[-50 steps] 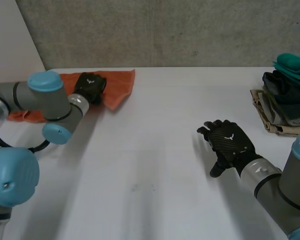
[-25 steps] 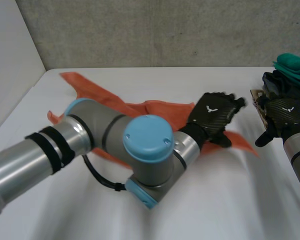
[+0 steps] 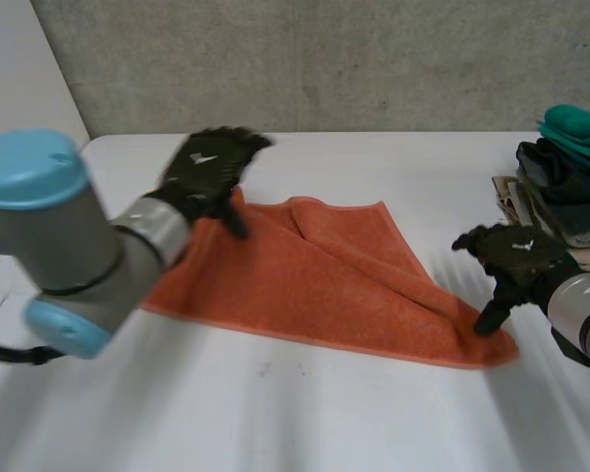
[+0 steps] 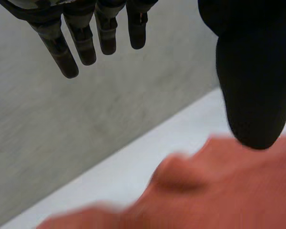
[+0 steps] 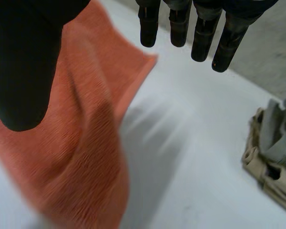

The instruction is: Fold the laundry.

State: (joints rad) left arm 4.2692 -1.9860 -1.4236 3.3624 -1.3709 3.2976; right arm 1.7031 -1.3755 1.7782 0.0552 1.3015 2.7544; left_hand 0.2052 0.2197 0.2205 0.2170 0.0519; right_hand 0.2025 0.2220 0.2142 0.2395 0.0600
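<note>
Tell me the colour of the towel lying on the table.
The towel is plain orange; the head view shows it best.

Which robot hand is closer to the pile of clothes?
The right robot hand, just beside the pile of clothes, at the orange towel's near corner. The left robot hand is across the towel, over its far corner.

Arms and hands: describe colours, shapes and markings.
The left arm and right arm are grey tubes; the left carries a round light-blue cap. The left hand and right hand are black, each with a white emblem on its back. Fingers are slim segmented rods.
</note>
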